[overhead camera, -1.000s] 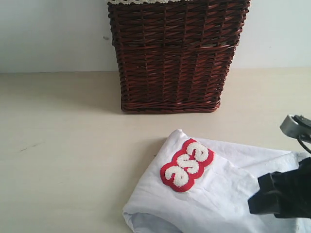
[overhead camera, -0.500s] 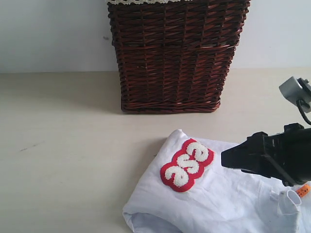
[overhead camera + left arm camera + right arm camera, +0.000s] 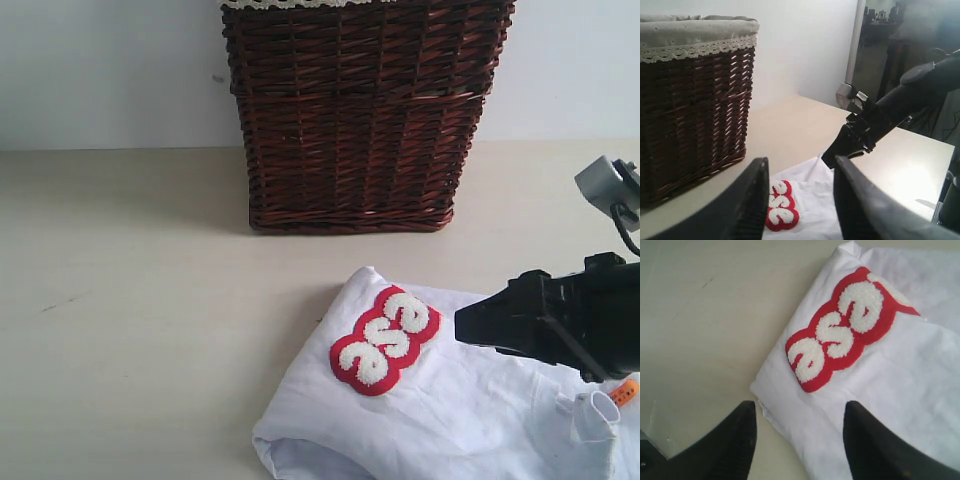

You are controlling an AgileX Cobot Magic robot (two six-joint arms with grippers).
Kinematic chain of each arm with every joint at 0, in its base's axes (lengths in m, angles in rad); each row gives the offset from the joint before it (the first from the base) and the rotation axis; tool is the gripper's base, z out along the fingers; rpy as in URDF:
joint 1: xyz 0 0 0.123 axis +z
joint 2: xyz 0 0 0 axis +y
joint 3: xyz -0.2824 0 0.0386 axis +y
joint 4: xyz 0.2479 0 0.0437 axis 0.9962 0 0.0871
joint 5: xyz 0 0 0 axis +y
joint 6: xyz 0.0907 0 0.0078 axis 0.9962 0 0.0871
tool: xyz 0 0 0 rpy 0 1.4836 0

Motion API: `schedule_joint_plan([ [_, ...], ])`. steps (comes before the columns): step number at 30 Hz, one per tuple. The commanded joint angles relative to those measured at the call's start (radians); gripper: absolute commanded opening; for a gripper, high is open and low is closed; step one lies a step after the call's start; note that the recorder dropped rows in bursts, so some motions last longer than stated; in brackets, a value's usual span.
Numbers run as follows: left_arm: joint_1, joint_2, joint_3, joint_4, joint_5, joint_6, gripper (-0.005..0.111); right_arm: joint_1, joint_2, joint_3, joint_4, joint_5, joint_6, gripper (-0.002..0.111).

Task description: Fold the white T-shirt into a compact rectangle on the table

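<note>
Both my pincers stand apart and empty; the shirt (image 3: pixel 450 420) lies bunched on the table (image 3: pixel 140 300).

In the exterior view the shirt sits at 5 o'clock, running off the frame edge, with the basket (image 3: pixel 360 110) at 12 o'clock, apart from it. The red-edged letters (image 3: pixel 385 338) lie toward the shirt's 10 o'clock corner. My right pincer (image 3: pixel 475 328) hovers above the cloth at 3 o'clock of the letters, its fingers (image 3: pixel 740 440) spread with nothing between them. An orange tag (image 3: pixel 625 392) shows at 4 o'clock of that pincer, beside the neck. My left pincer (image 3: pixel 801 165) is out of the exterior view; its wrist camera shows its fingers (image 3: pixel 752 210) wide apart, holding nothing, with shirt and letters beyond them.
</note>
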Motion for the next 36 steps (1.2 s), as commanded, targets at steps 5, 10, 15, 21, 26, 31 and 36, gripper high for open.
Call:
schedule_joint_plan([
  [5,0.006,-0.001,0.018,0.002,0.001,0.007,0.042,0.002,0.0,0.001,0.005,-0.004,-0.016,0.052],
  [10,0.103,-0.003,0.06,0.019,-0.007,0.005,0.042,0.002,0.0,0.001,0.005,-0.004,-0.016,0.052],
  [15,0.27,-0.026,0.118,0.036,-0.023,0.001,0.042,0.002,0.0,0.001,0.005,-0.004,-0.016,0.052],
  [21,0.495,-0.139,0.169,0.039,-0.03,0.001,0.042,0.002,0.0,0.001,0.005,-0.004,-0.016,0.052],
  [26,0.686,-0.204,0.189,0.033,-0.014,-0.003,0.042,0.002,0.0,0.001,0.005,-0.004,-0.016,0.052],
  [31,0.792,-0.244,0.23,0.033,0.008,-0.044,0.042,0.002,0.0,0.001,0.005,-0.004,-0.016,0.052],
  [36,0.858,-0.255,0.297,0.033,0.004,-0.054,0.042,0.002,0.0,0.001,0.005,-0.004,-0.016,0.052],
])
